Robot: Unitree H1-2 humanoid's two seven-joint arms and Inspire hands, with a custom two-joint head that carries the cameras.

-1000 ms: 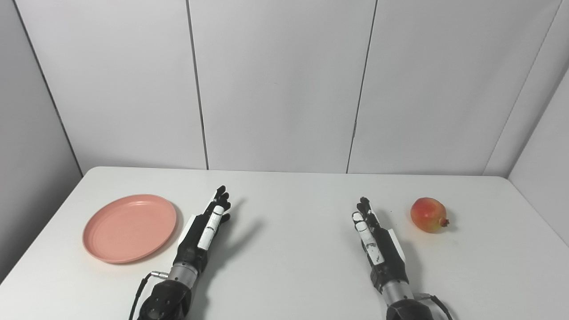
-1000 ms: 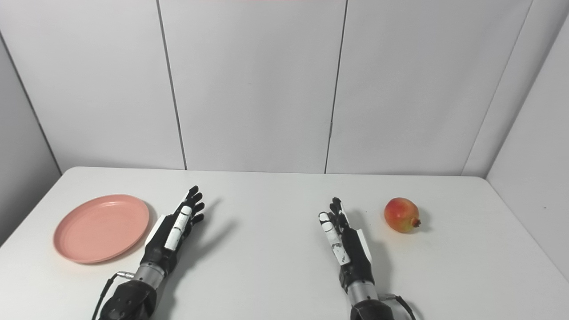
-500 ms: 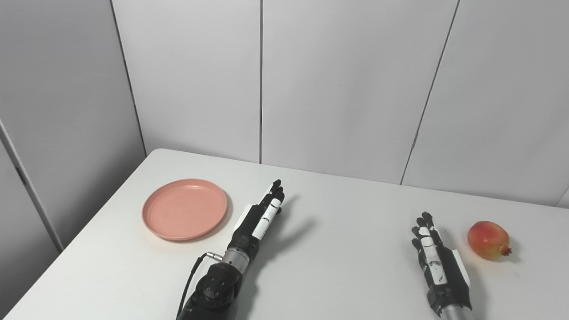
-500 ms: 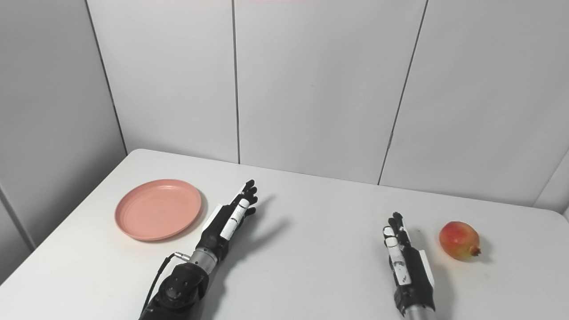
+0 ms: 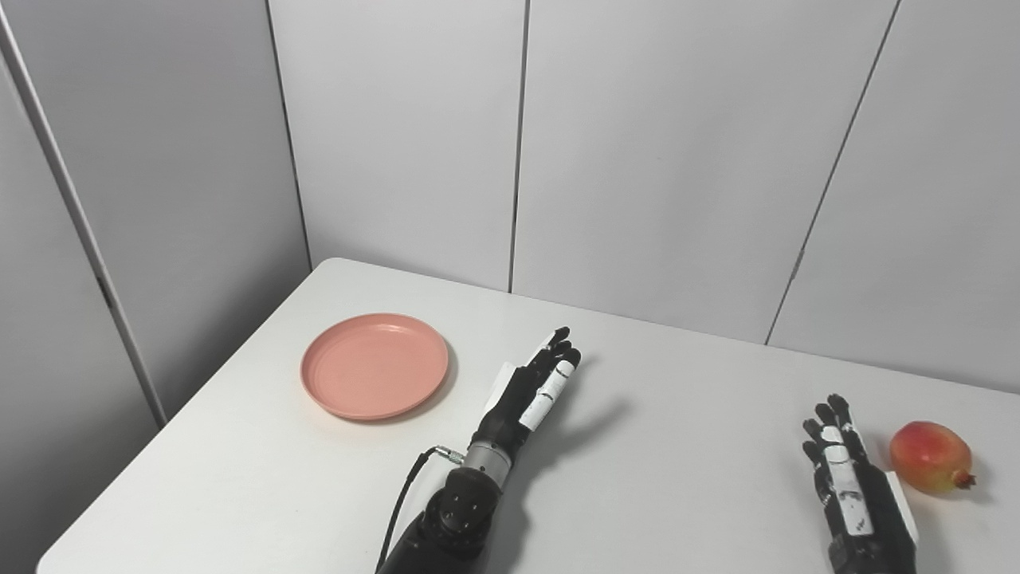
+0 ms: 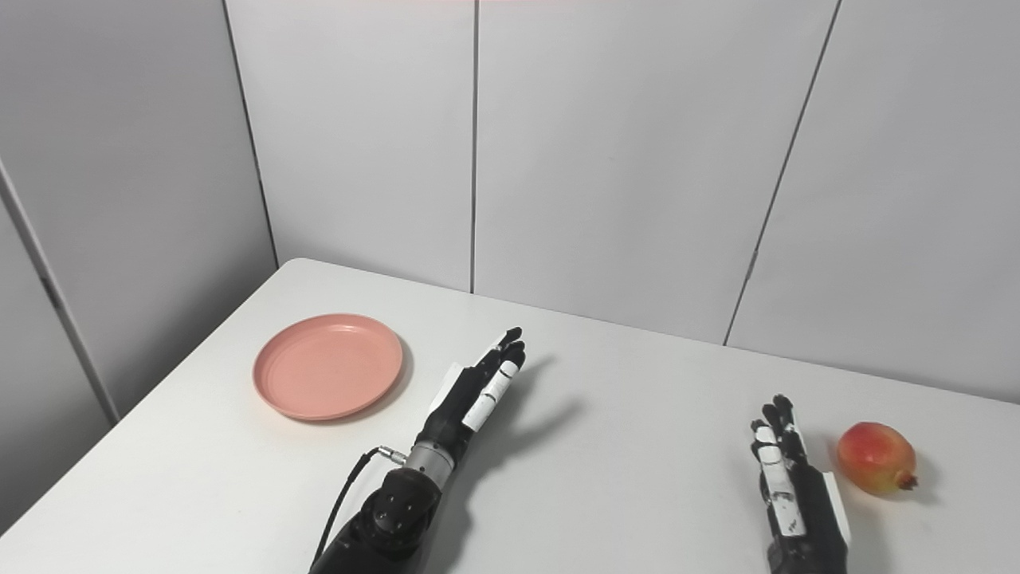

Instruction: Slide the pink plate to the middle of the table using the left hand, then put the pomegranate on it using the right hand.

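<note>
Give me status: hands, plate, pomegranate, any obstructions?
Left hand open, right of pink plate, not touching. Right hand open beside pomegranate, holding nothing. Plate at table's left side. Nothing between plate and centre but left hand.

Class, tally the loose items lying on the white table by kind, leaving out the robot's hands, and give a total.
Round pink plastic plate: 1
Red-yellow pomegranate: 1
Total: 2
</note>
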